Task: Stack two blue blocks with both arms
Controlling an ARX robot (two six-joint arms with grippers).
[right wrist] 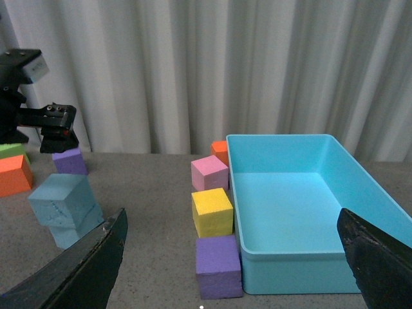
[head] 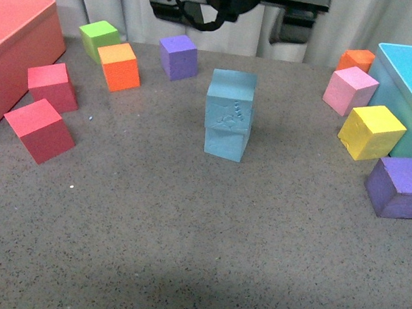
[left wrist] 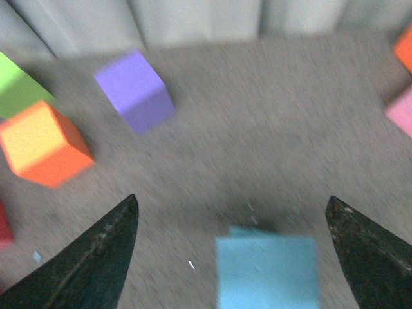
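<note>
Both black grippers, left [left wrist: 232, 251] and right [right wrist: 235, 264], are spread wide and empty, and in the frame's middle one dented sky-blue foam cube [head: 231, 100] sits on the other sky-blue foam cube [head: 226, 142], so stacking looks done.

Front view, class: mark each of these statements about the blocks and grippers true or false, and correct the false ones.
1. One blue block sits on top of the other blue block. True.
2. The top blue block is lined up exactly with the one under it. False: it is turned a little, so its corners overhang.
3. The left gripper is shut on the stack. False: its fingers are spread wide, well apart from the block between them.
4. The yellow block lies inside the light-blue bin. False: it rests on the table beside the bin.
5. The right gripper holds nothing. True.
</note>
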